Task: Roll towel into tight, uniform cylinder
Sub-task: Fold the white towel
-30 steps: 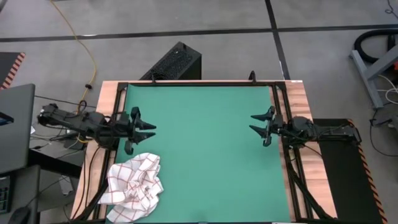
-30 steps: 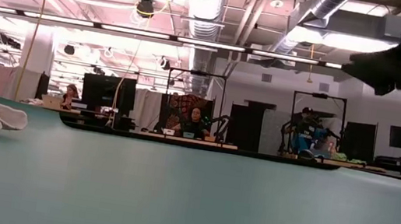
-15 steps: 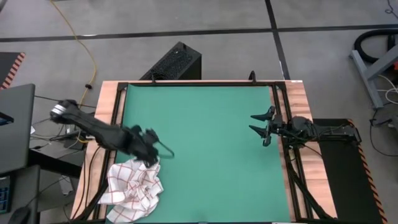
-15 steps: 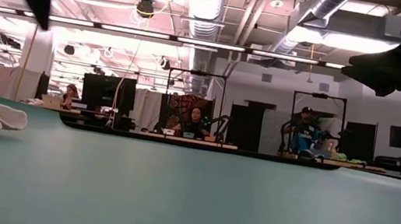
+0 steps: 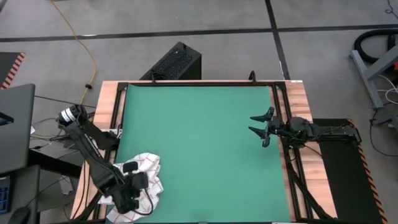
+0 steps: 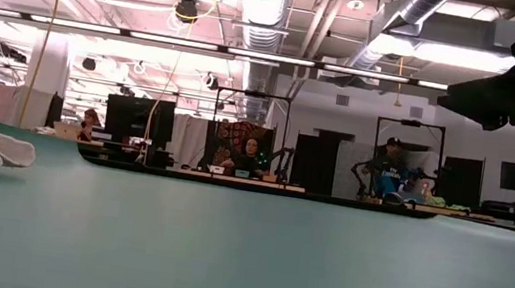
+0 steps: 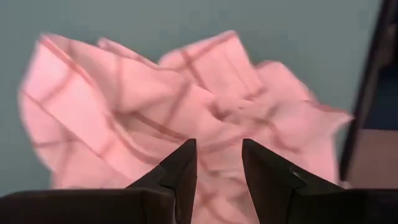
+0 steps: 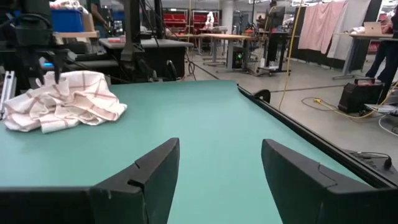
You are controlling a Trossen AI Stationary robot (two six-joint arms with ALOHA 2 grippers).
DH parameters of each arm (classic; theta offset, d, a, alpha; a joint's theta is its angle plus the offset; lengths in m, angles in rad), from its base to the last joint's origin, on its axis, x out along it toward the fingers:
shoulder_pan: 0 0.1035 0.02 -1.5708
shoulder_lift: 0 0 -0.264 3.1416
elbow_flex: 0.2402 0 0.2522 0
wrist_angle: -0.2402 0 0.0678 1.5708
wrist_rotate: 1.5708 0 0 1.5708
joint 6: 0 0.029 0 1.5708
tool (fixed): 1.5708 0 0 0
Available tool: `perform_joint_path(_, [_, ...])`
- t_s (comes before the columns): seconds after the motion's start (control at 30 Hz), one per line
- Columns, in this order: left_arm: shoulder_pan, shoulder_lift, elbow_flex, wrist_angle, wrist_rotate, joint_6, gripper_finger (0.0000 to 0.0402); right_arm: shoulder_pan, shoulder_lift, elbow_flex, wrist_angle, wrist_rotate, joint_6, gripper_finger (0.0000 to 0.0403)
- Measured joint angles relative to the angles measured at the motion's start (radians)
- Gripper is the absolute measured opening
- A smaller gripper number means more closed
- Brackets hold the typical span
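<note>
Towel [image 5: 144, 177], white with a thin red check, lying crumpled at the near left corner of the green mat [image 5: 205, 143] on the desk [image 5: 297, 93]. The left pincer [image 5: 132, 185] hangs directly above the towel, fingers [image 7: 179, 171] apart with cloth showing between them; the right pincer [image 5: 262, 123] waits at the mat's right edge, fingers spread wide and empty.

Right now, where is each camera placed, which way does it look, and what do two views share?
High view: overhead, looking straight down; both arms, left gripper over the crumpled towel.
Low view: table height, across the green mat toward the room; one arm's dark end at the upper corner.
Left wrist view: above the towel, open fingers.
Right wrist view: across the mat; right gripper open.
Shared: all four show the towel.
</note>
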Motion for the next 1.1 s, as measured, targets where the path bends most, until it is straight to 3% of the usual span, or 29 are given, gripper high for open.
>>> perform_joint_path(0.17, [-0.029, 0.026, 0.013, 0.131, -0.034, -0.003, 0.0119, -0.001, 0.0, 0.0, -0.003, 0.0, -0.001, 0.0249])
perform_joint_path(0.43, [-0.028, 0.225, 0.173, 0.063, 0.125, 0.367, 0.0119, -0.001, 0.0, 0.0, -0.009, 0.004, -0.001, 0.0249])
perform_joint_path(0.53, [-0.029, 0.3, 0.247, -0.01, 0.128, 0.472, 0.0119, -0.001, 0.0, 0.0, -0.01, 0.005, 0.007, 0.0249])
perform_joint_path(0.73, [-0.027, 0.388, 0.347, -0.112, 0.073, 0.567, 0.0119, -0.001, 0.0, 0.0, -0.011, 0.006, 0.023, 0.0249])
perform_joint_path(1.1, [-0.028, 0.391, 0.348, -0.108, 0.049, 0.592, 0.0119, -0.001, 0.0, 0.0, -0.012, 0.008, 0.023, 0.0249])
